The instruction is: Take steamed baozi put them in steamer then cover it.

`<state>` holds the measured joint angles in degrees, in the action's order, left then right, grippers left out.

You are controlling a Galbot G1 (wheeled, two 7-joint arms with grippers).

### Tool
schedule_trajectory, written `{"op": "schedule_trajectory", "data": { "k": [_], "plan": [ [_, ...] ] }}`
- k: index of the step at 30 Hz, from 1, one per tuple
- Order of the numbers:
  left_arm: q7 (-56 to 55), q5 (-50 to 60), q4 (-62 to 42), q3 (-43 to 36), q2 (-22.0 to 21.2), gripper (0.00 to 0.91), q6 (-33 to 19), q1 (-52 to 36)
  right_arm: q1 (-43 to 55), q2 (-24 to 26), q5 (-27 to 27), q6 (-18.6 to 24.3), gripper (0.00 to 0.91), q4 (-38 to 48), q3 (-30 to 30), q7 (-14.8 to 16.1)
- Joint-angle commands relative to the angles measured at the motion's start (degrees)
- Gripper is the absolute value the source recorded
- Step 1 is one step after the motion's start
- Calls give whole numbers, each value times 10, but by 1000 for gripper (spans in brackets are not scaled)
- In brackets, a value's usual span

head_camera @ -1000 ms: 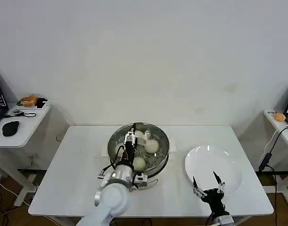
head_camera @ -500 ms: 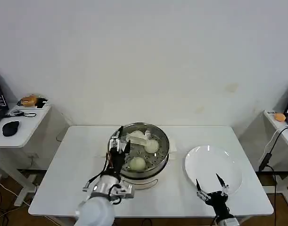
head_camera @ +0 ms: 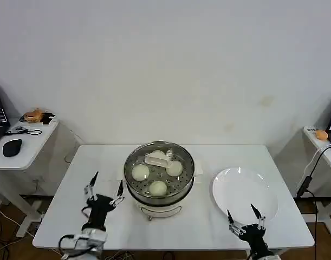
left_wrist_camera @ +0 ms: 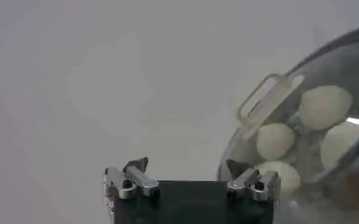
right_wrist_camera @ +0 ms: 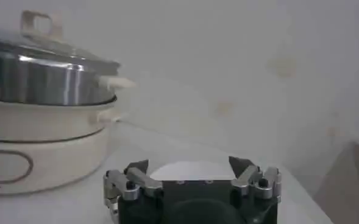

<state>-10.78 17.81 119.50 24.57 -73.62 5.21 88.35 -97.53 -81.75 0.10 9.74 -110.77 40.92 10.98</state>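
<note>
Sitting mid-table, the steamer (head_camera: 159, 187) holds the steamed baozi (head_camera: 158, 187) under the cover (head_camera: 160, 161). The white plate (head_camera: 244, 194) lies toward the table's (head_camera: 73, 206) right edge. The left gripper (head_camera: 105, 191), fingers spread, hangs beside the steamer; the right gripper (head_camera: 244, 218), also spread, sits at the plate's near rim.

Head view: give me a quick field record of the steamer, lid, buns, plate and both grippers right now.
steamer: round shiny stainless-steel pot on a white base, table centre
cover: clear glass lid with beige handle, seated on the pot
baozi: off-white round buns inside, under the lid
plate: flat white plate, bare, to the pot's right
left gripper: open, left of pot, holding nothing
right gripper: open, at plate's near edge
</note>
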Motion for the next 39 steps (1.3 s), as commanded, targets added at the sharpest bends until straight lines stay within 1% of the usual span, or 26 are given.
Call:
{"op": "schedule_trajectory", "data": {
  "k": [1,3,7,9,20,24,30,39],
  "plan": [
    [-70,-284,-23,83,-27,907,-117,114,-15,18,24,-4,907,-6,-3,2],
    [-69,-282,-27,86,-31,907,-122,125,-17,19,26,-3,907,-6,-3,2],
    [-56,-269,-47,85,-40,907,-149,146,-16,19,27,-3,907,-3,-3,5],
    [-51,-265,-49,84,-42,907,-153,149,-15,18,25,-3,907,-3,-7,6],
    [-5,-213,-46,79,-50,907,-146,150,-22,16,20,-8,907,-7,-23,10],
    [-4,-199,-39,72,-55,907,-145,149,-22,14,20,-12,907,-14,-32,11],
    [-7,-197,-41,67,-53,907,-130,142,-26,15,25,-23,907,-25,-40,12],
    [-6,-181,-44,57,-55,907,-135,137,-29,18,23,-27,907,-26,-40,14]
  ]
}}
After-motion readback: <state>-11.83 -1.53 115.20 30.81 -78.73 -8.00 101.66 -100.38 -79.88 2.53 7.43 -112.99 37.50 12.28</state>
